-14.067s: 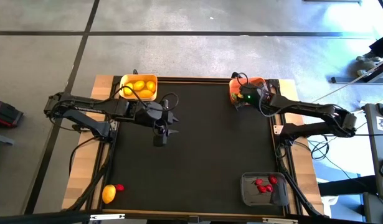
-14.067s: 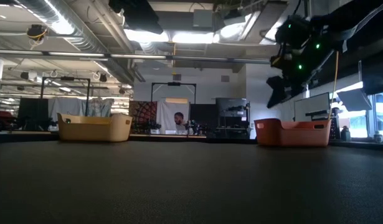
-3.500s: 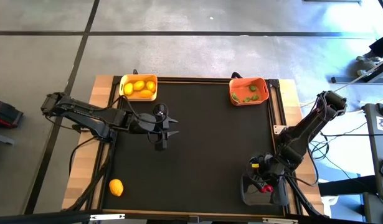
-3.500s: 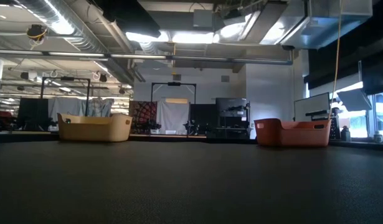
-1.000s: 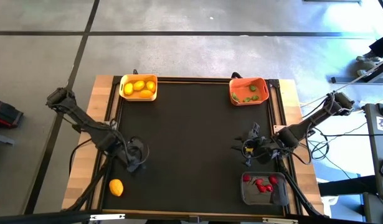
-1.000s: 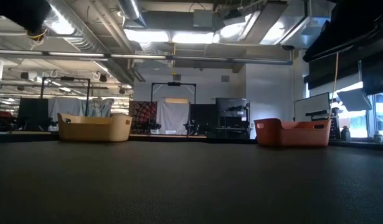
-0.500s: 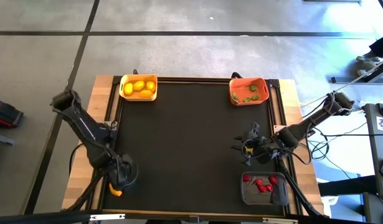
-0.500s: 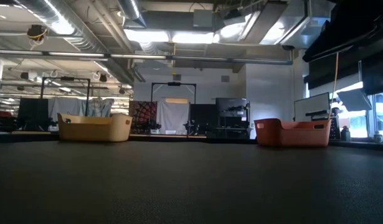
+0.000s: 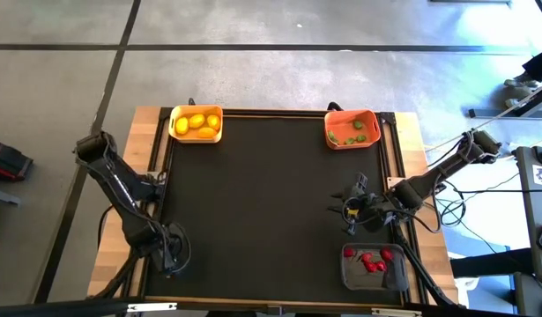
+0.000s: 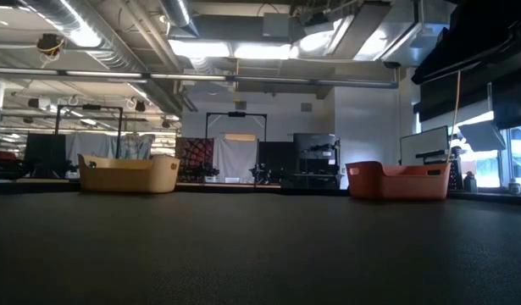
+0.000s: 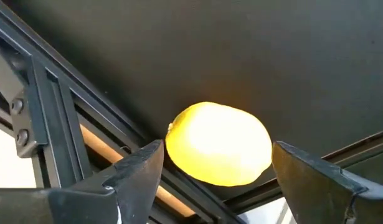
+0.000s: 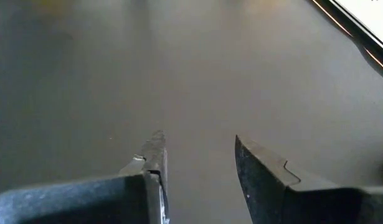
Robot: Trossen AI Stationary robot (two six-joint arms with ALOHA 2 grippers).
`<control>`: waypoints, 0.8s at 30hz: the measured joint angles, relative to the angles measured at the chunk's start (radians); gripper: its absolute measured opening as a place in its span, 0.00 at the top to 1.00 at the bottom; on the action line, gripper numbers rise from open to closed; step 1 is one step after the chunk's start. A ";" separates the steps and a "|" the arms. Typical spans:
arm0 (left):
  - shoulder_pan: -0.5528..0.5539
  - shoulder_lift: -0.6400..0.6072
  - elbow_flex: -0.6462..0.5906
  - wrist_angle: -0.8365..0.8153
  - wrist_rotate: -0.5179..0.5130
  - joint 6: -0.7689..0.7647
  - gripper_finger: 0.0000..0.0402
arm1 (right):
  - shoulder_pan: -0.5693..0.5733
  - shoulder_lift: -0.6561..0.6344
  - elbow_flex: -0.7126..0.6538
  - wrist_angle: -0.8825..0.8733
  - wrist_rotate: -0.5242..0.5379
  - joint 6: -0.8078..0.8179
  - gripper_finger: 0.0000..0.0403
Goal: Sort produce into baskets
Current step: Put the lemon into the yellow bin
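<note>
Left end effector at the near left corner of the tabletop, fingers spread wide to either side of the last loose lemon, neither finger touching it. The lemon lies against the dark frame rail at the mat's edge; in the high view the arm hides it. Right end effector waits above the right side of the mat, just beyond the grey basket, fingers parted and empty.

Basket contents: yellow basket at the far left corner holds lemons; orange basket at the far right holds green pieces; the grey basket at the near right holds red pieces.

Judged hazards: the lemon is round and smooth, so an off-centre closure could squeeze it out sideways and send it rolling off the edge. The rail beside it leaves little room; a finger could catch on the frame and fail to close around the fruit. The carry to the yellow basket spans the tabletop's depth, so a weak hold could drop it midway.
</note>
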 joint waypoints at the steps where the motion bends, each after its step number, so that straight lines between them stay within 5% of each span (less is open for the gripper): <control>1: -0.001 0.009 0.000 0.006 0.007 0.014 0.27 | 0.000 0.000 0.000 0.000 0.000 0.000 0.68; 24: 0.000 0.171 0.000 0.105 0.160 0.359 0.27 | 0.000 0.000 0.000 0.000 0.000 0.000 0.68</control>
